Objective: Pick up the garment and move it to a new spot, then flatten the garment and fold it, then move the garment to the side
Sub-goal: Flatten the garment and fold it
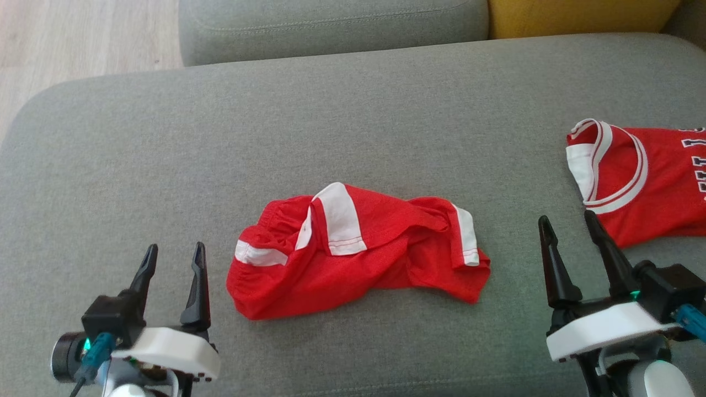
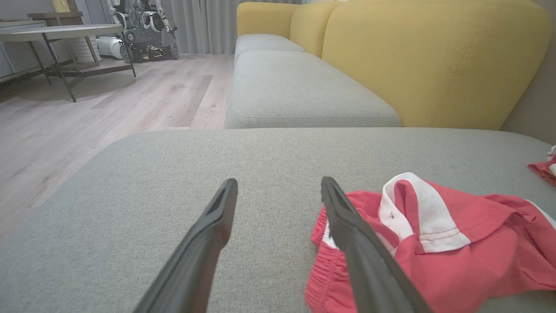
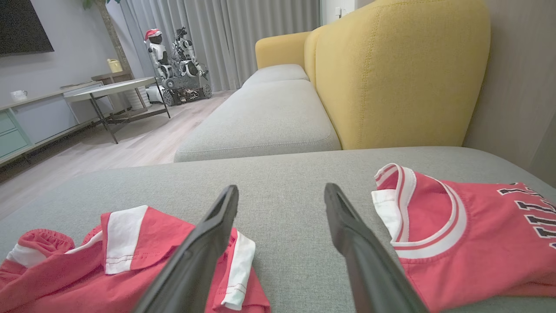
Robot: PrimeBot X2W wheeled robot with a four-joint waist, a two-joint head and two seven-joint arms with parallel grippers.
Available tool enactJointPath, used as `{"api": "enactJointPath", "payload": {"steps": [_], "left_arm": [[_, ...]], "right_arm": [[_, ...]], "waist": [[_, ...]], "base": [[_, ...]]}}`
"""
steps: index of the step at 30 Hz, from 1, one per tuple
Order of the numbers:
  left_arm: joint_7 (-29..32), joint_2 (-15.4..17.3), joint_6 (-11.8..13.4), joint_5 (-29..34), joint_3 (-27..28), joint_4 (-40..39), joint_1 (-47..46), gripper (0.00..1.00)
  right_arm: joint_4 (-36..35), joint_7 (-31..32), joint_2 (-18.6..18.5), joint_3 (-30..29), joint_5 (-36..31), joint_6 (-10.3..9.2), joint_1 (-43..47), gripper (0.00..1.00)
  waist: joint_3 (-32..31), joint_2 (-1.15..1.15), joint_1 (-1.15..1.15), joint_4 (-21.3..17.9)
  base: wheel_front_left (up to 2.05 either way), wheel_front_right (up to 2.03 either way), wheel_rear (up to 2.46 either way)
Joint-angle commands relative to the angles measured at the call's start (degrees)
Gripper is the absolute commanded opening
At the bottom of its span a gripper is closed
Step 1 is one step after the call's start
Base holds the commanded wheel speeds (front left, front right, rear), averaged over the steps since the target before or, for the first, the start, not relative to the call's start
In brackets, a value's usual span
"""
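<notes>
The shorts, red with white bands, are lying crumpled in the middle of the grey cushion, and I am taking them as the garment to move. The left gripper is hovering just left of the shorts, the right gripper is hovering well to their right, and both are standing released, fingers spread and grasping nothing.

Several things are risking trouble here. A red jersey is lying right of the shorts, close beside the right gripper, so a reach from that side could be catching the wrong cloth or dragging it along. The shorts are bunched in overlapping folds, so a pinch might be taking only the top layer and leaving them lifting lopsided and twisted, which would be making the flattening harder. A low pinch could also be snagging the cushion fabric beneath the shorts.

The head view is giving the whole outline of the shorts and both grippers at once. The left wrist view is showing the gathered waistband close up, just behind that gripper's finger, though whether they are touching is unclear; beyond the shorts it is taking in the yellow backrest and a table. The right wrist view is showing the jersey's collar and lettering, and the white hem at the shorts' near end.
</notes>
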Motion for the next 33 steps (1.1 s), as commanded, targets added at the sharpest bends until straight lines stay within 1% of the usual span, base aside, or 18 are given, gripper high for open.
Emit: {"api": "enactJointPath", "payload": {"steps": [1, 6, 9, 11, 14, 19, 22, 27, 33], "left_arm": [[-0.6, 1.1, -0.2, -0.4, 1.9, -1.6, -2.9, 1.0], [-0.9, 0.7, -0.6, -0.6, 1.6, -1.5, -4.0, 1.0], [-1.2, 0.2, -0.9, -0.4, 1.1, -1.5, -5.4, 1.0], [-1.4, -0.2, -1.2, -0.3, 0.8, -1.4, -6.4, 1.0], [-1.8, -0.8, -1.8, 0.0, 0.0, -0.9, -8.0, 1.0], [-2.5, -1.8, -2.6, 0.6, -0.9, 0.5, -10.6, 1.0], [-3.0, -2.5, -2.8, 0.6, -1.1, 1.5, -11.5, 1.0], [-3.6, -3.5, -3.3, 0.6, -1.0, 3.0, -12.6, 1.0], [-4.0, -4.2, -3.8, 0.9, -0.7, 4.1, -13.4, 1.0]], "right_arm": [[-2.3, 0.1, -0.9, 1.2, -0.2, -0.05, -1.6, 1.0], [-2.1, 0.5, -1.5, 2.2, -0.3, -0.05, -3.1, 1.0], [-1.3, 1.0, -2.4, 5.0, -0.3, -0.05, -5.7, 1.0], [0.1, 1.6, -3.3, 8.0, -0.2, -0.05, -8.0, 1.0], [3.2, 2.7, -4.7, 14.1, 0.1, -0.05, -11.9, 1.0], [10.2, 4.6, -7.4, 24.9, 0.5, -0.05, -18.3, 1.0], [14.5, 5.7, -8.7, 30.2, 0.9, -0.05, -21.7, 1.0], [20.3, 6.5, -10.6, 35.1, 0.2, -0.05, -26.4, 1.0], [25.8, 7.3, -11.4, 40.0, -0.8, -0.05, -30.0, 1.0]], "waist": [[0.1, 0.0, 0.0, 0.1], [1.1, 0.0, 0.0, 1.1], [2.5, 0.0, 0.0, 2.3], [3.6, 0.0, 0.0, 3.2], [5.1, 0.0, 0.0, 4.8], [7.2, 0.0, 0.0, 7.1], [8.2, 0.0, 0.0, 7.8], [9.5, 0.0, 0.0, 8.5], [10.4, 0.0, 0.0, 8.5]], "base": [[0.0, 0.0, 0.0], [0.0, 0.0, 0.0], [0.0, 0.0, 0.0], [0.0, 0.0, 0.0], [0.0, 0.0, 0.0], [0.0, 0.0, 0.0], [0.0, 0.0, 0.0], [0.0, 0.0, 0.0], [0.0, 0.0, 0.0]]}}
